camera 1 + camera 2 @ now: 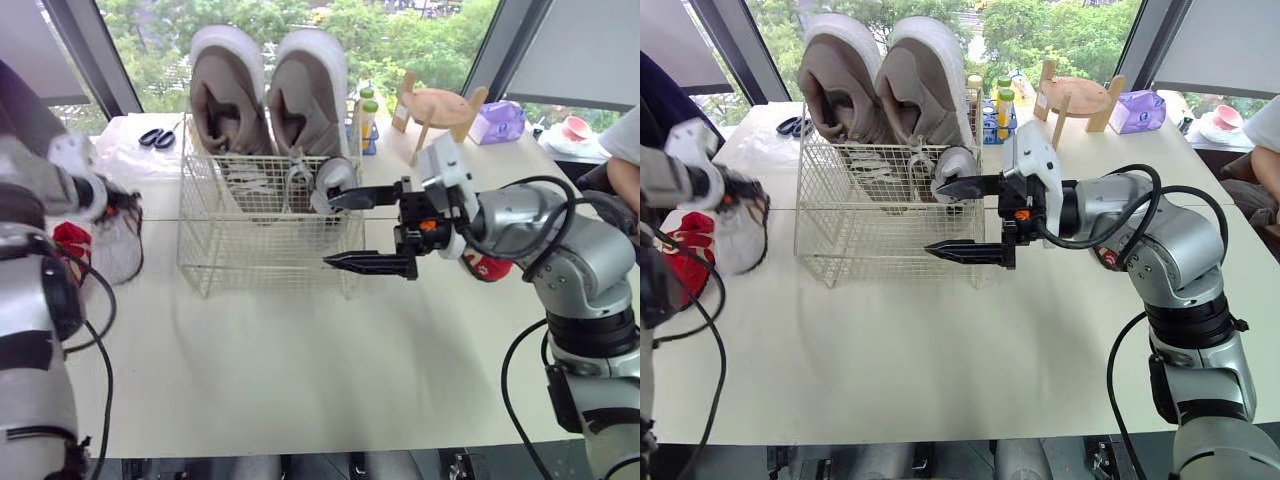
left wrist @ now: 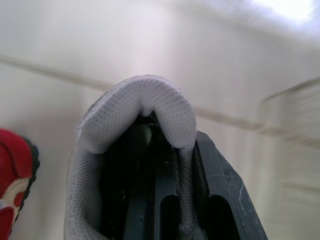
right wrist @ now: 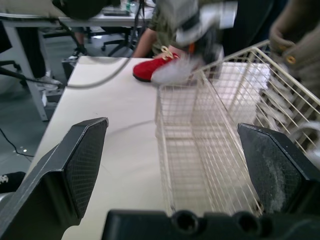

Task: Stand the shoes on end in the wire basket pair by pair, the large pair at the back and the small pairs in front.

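Shoes of the large pair [image 1: 268, 95] stand on end at the far side of the wire basket [image 1: 262, 255] in the left eye view, with the right gripper [image 1: 333, 230] spread wide at its right wall. Left of the basket, the left gripper [image 1: 126, 205] holds a small white shoe [image 1: 115, 245] beside a red shoe [image 1: 68, 240]. Left wrist view: jaws clamped on that shoe's collar. Right wrist view: jaws apart, facing the basket.

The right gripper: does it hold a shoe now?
No, the right gripper has its two fingers spread wide apart near the wire basket, with no shoe between them.
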You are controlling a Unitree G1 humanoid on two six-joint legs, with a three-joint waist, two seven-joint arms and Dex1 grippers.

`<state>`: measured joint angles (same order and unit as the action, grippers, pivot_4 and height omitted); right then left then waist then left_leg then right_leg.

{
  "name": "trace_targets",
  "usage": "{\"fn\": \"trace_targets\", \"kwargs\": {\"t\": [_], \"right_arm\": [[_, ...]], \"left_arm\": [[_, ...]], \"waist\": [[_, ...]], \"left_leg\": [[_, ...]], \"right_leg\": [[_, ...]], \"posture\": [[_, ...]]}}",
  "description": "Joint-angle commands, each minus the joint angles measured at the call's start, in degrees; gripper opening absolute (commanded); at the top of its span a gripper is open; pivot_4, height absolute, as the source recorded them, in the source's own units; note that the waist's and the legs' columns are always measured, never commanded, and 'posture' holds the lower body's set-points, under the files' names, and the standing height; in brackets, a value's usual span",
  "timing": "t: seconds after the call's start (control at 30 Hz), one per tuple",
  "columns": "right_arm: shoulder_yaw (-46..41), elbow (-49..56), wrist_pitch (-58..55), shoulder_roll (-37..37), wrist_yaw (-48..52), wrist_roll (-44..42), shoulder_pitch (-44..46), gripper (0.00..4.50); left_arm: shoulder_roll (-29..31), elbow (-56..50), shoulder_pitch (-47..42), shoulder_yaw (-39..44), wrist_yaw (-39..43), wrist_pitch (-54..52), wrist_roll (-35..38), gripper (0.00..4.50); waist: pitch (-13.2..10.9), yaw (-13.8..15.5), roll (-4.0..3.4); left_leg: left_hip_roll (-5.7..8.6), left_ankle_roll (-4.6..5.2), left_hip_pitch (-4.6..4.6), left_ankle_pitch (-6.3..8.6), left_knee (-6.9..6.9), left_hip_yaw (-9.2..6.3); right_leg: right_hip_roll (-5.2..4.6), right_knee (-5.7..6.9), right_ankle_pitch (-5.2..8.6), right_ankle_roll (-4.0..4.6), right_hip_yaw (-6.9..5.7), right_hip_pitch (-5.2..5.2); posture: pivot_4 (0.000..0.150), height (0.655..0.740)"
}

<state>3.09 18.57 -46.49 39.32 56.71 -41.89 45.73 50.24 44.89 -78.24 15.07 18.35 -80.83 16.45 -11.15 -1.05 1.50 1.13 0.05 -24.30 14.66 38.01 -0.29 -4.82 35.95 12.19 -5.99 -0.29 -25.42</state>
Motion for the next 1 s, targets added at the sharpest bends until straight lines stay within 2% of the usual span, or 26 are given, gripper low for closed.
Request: {"fn": "trace_targets", "kwargs": {"t": [0.03,0.17,0.23,0.3,0.37,0.43,0.63,0.83,0.93,1.0], "right_arm": [[-5.4,-2.4,-2.0,1.6,0.4,-3.2,3.1,4.5],[-7.7,-5.7,-4.5,2.7,0.9,-5.5,5.0,4.5],[-7.2,-7.1,-4.6,2.7,1.4,-5.1,5.9,4.5],[-5.9,-8.0,-4.1,2.1,2.2,-4.2,6.7,4.5],[-4.9,-9.0,-3.8,1.4,2.7,-3.7,7.7,4.5],[-4.4,-9.7,-3.7,1.2,3.0,-3.3,8.2,4.5],[-4.4,-10.4,-4.2,1.2,2.4,-2.6,8.5,4.5],[-5.0,-9.5,-6.2,1.9,2.2,-3.1,7.9,4.5],[-5.8,-9.0,-6.5,1.6,0.8,-3.0,7.3,4.5],[-6.1,-8.7,-6.6,1.4,-0.1,-2.9,7.0,4.5]], "left_arm": [[-2.2,-29.4,4.4,13.7,-6.6,-11.5,2.0,0.03],[-11.1,-66.3,16.4,20.8,-9.6,-9.6,1.9,0.03],[-18.3,-76.6,17.5,28.3,-6.1,-8.7,6.7,0.03],[-27.1,-82.7,16.5,36.5,-4.2,-3.0,12.1,0.03],[-32.6,-85.1,16.4,40.1,-3.1,3.4,17.1,0.03],[-35.8,-86.0,18.1,38.7,-3.2,10.2,19.0,0.03],[-42.0,-86.5,28.7,22.9,-1.7,26.4,19.5,0.03],[-45.5,-80.2,36.5,11.0,-0.3,44.2,14.9,0.03],[-45.1,-76.3,39.4,5.2,0.0,54.7,8.4,0.03],[-45.8,-74.4,40.7,2.9,-0.7,59.0,6.7,0.03]], "waist": [[0.0,0.0,-0.04],[0.0,0.4,-0.07],[0.0,0.6,-0.02],[0.0,1.0,0.02],[0.0,1.1,0.02],[0.0,1.2,0.01],[0.1,1.8,0.0],[0.1,1.8,0.0],[0.1,1.7,-0.01],[0.1,1.7,-0.01]], "left_leg": [[0.03,0.0,-0.03,0.0,0.02,0.01],[0.06,-0.06,0.09,-0.02,0.04,0.04],[0.06,-0.14,0.11,-0.05,0.04,-0.01],[0.06,-0.21,0.05,-0.1,0.09,-0.1],[0.07,-0.22,0.09,-0.1,0.14,-0.06],[0.07,-0.23,0.15,-0.11,0.13,-0.02],[0.09,-0.21,0.19,-0.11,0.14,0.07],[0.11,-0.14,0.19,-0.08,0.19,0.07],[0.09,-0.12,0.21,-0.08,0.18,0.11],[0.08,-0.1,0.21,-0.07,0.18,0.13]], "right_leg": [[-0.04,0.02,0.01,-0.02,0.0,-0.02],[-0.21,0.16,0.02,-0.04,0.04,0.01],[-0.21,0.08,0.02,-0.02,0.04,0.01],[-0.19,0.07,0.01,0.0,0.0,0.01],[-0.21,0.05,-0.02,0.04,0.0,0.05],[-0.21,0.07,-0.03,0.05,0.01,0.06],[-0.18,0.07,-0.03,0.05,0.06,0.12],[-0.18,0.04,-0.03,0.06,0.06,0.16],[-0.15,0.04,-0.03,0.06,0.06,0.16],[-0.15,0.04,-0.03,0.06,0.06,0.16]], "posture": [[0.15,0.74],[0.15,0.74],[0.15,0.74],[0.15,0.74],[0.15,0.74],[0.15,0.74],[0.15,0.74],[0.15,0.74],[0.15,0.74],[0.15,0.74]]}}
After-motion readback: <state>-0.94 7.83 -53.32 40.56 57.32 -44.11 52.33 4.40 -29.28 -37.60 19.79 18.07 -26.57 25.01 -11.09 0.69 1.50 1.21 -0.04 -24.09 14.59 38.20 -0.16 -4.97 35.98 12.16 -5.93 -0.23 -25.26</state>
